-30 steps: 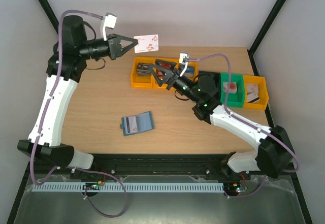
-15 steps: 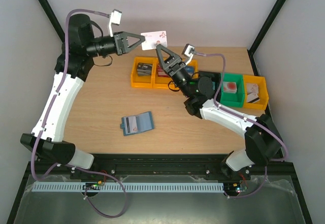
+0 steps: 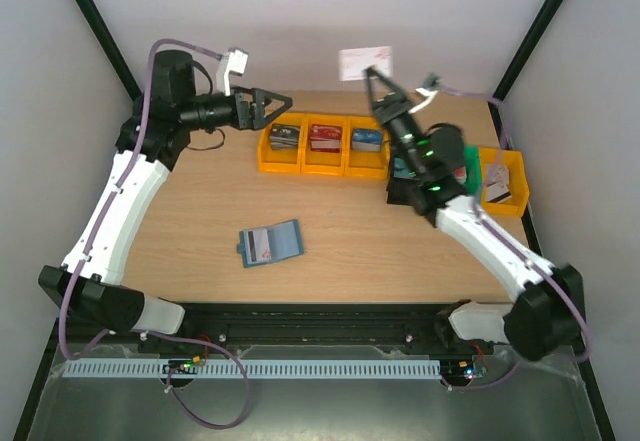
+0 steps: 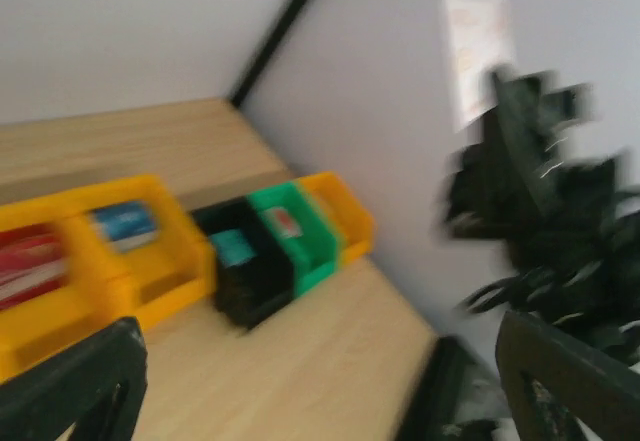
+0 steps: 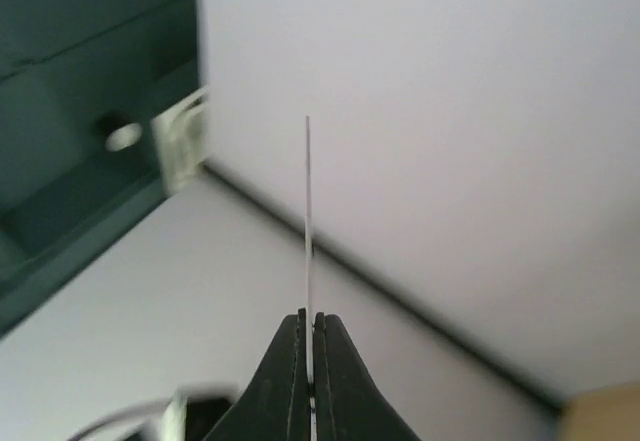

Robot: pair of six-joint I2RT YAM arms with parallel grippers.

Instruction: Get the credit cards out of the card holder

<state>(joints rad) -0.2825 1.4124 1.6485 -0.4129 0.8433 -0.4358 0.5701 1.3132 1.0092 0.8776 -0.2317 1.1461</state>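
A wooden table point(image 3: 200, 191) carries two robot arms. The card holder point(image 3: 270, 244) lies near the middle, well apart from both pincers. High above the yellow bins point(image 3: 325, 151), the right pincer point(image 3: 369, 74) clamps a whitish credit card point(image 3: 365, 61) by its lower edge, long axis sideways. The left pincer point(image 3: 283, 107) gapes empty.

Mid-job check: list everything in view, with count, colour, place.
held card: one, white, raised in right claw
card holder: one, blue, open, on the table
yellow bins: four, yellow, three in a far row, one far right
black bin: one, black, right of that row
green bin: one, green, right of the black bin
binned cards: more than six, mixed colours, at least one per bin
left claw: one, black, open, empty, near the row
right claw: one, black, shut on held card
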